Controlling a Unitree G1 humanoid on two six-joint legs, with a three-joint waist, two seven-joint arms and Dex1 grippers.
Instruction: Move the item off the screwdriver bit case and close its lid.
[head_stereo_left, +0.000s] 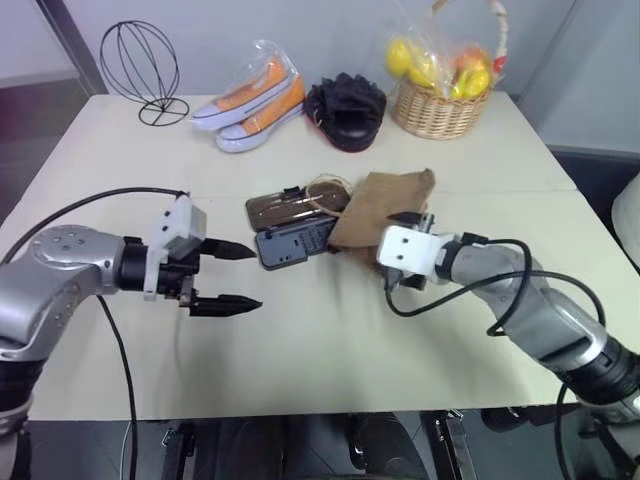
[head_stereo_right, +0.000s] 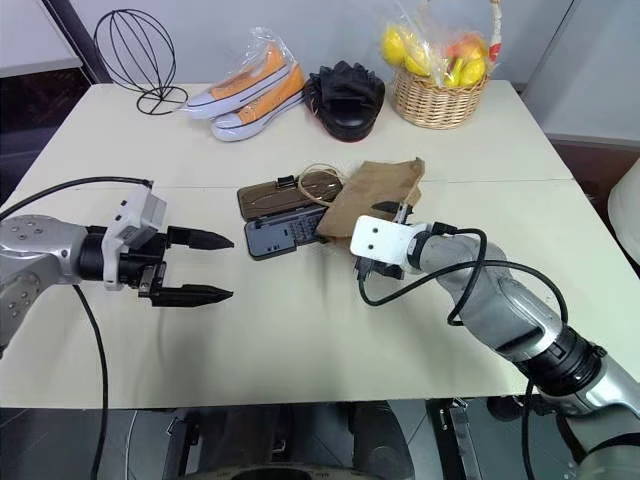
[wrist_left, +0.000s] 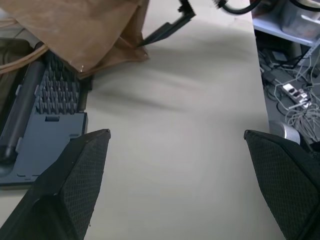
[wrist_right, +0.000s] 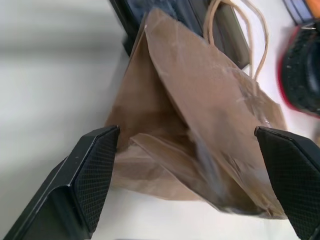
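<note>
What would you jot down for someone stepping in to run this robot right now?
Left pincer: open, empty, hovering left of the case.
Right pincer: open, empty, aimed at the bag.
Crumpled brown kraft paper bag: lying over the right end of the flat dark grey plastic screwdriver bit case, on the pale table.
Translucent smoky brown lid: folded open flat.
Done: nothing yet.
Left: move the bag off, then close the lid.

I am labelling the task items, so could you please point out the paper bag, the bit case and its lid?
paper bag (wrist_right: 200, 125): right wrist view, middle of its creased side.
bit case (head_stereo_left: 292, 243): left eye view, grey tray half.
lid (head_stereo_left: 282, 208): left eye view, brown flat panel.
</note>
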